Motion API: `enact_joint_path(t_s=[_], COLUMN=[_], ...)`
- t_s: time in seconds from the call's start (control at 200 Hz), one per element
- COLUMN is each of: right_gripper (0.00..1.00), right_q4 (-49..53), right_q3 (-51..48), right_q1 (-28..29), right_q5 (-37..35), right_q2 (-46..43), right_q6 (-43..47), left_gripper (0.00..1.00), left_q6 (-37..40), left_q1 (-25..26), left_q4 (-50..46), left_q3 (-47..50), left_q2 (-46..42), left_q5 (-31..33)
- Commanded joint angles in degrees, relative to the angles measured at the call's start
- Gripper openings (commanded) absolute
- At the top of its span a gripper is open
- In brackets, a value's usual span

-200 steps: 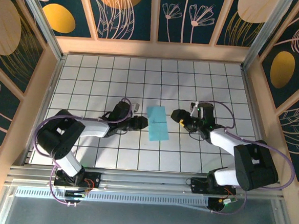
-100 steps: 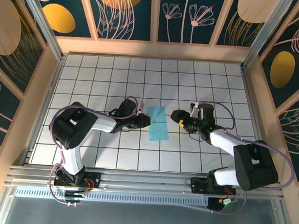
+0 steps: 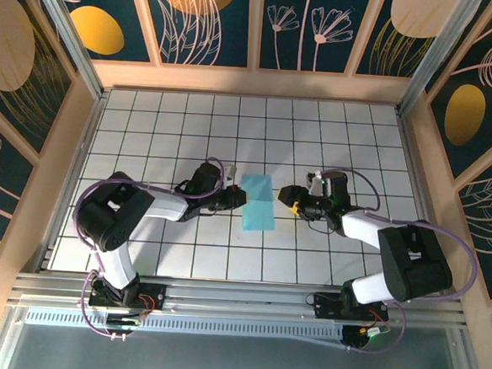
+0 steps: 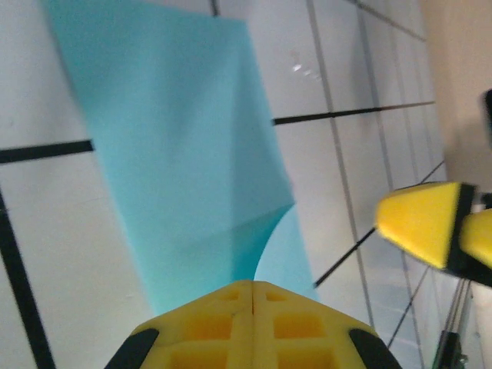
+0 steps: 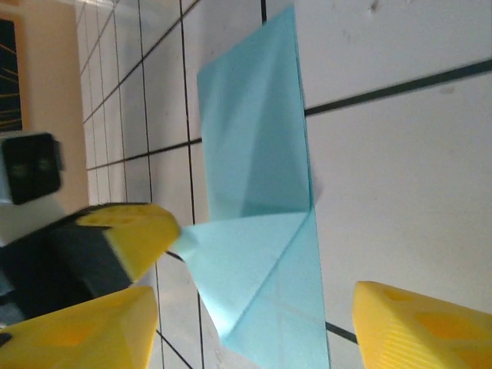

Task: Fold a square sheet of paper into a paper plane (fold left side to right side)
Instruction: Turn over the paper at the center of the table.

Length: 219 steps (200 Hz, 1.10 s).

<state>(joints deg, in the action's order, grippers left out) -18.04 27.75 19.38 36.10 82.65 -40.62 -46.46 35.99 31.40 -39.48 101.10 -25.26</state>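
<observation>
While the left hand [image 3: 241, 199] is pressed shut on the left edge of the sheet of paper [image 3: 258, 202], a small triangular flap lifts there toward its yellow tips. The right hand [image 3: 287, 197] stands just beside the right edge, jaws apart, gripping nothing. The sheet is a narrow creased rectangle, lying directly on the middle of the table [image 3: 233, 124], in no tray or box. Judgement: the halving fold appears done; nose and wings are not yet folded, so the work is at an early stage.
</observation>
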Motion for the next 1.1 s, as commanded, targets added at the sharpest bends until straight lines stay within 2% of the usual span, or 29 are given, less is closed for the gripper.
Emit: enact_joint_path(t_s=[0.0,0.08,0.385,0.911,1.091], right_gripper=[0.64,0.62,0.59,0.55,0.46], right_q4=[-2.9,-6.6,-22.0,-31.4,-33.4], right_q3=[1.5,1.2,0.9,3.1,3.3], right_q1=[2.4,4.0,7.3,8.6,8.9], right_q5=[2.7,2.4,1.4,0.7,0.6], right_q2=[2.1,3.4,9.9,18.7,20.1], right_q6=[0.6,-0.9,-7.0,-10.4,-11.1], left_gripper=[0.00,0.00,0.00,0.00,0.00], left_q6=[-1.7,-3.1,-5.3,-5.4,-5.0], left_q1=[-0.1,-0.1,0.0,0.0,-0.1], left_q4=[5.4,7.1,8.7,7.7,6.0], left_q3=[1.5,2.4,3.3,4.1,4.1], left_q2=[-2.6,-5.0,-5.7,-5.7,-5.7], left_q5=[0.1,0.1,-0.1,0.9,2.1])
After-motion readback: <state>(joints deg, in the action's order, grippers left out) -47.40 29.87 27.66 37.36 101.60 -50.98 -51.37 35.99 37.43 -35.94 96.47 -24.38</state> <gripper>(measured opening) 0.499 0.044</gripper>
